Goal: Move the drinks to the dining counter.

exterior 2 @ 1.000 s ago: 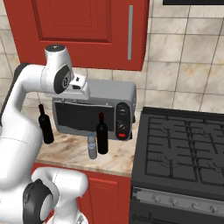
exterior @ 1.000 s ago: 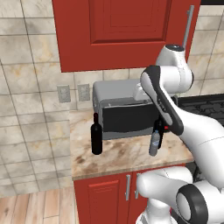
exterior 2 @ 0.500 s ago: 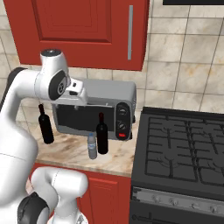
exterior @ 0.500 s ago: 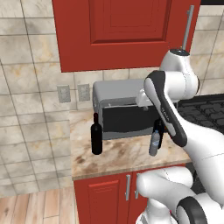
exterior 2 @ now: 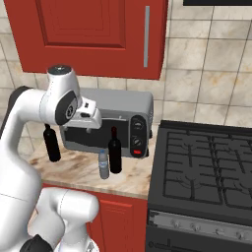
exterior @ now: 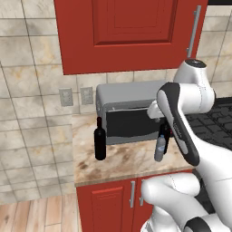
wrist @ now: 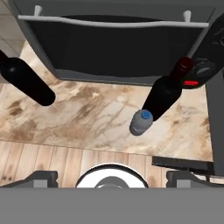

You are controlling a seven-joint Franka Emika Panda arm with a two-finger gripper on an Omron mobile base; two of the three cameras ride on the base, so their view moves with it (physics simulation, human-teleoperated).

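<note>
The robot's gripper (wrist: 109,175), its two dark finger tips (wrist: 41,177) spread wide apart and holding nothing, hangs high above a narrow marbled countertop (wrist: 96,116) and looks straight down on it. Ahead and to the right of it in the hand view stands the clear plastic water bottle (wrist: 141,122), its blue cap facing the camera, well below the open jaws and untouched. Just beside the bottle, toward the appliance, is one black wine bottle (wrist: 168,94); the two stand so close that whether they touch cannot be told. The second black wine bottle (wrist: 26,83) stands well apart at the other end of the counter, near the toaster oven's far corner. All three drinks are upright on the stone in front of a grey toaster oven (exterior 2: 110,123) with a dark glass door, a pale handle bar and round knobs above a red light. From the right base view the water bottle (exterior 2: 103,164) and its dark neighbour (exterior 2: 114,151) stand between the oven and the counter's front edge, with a black gas stove (exterior 2: 206,167) alongside; the other wine bottle (exterior 2: 51,142) is partly hidden by the white arm. The left base view shows that lone bottle (exterior: 99,140) clear of the oven's corner, red cabinets (exterior: 129,31) above, tiled wall (exterior: 31,90) behind.
</note>
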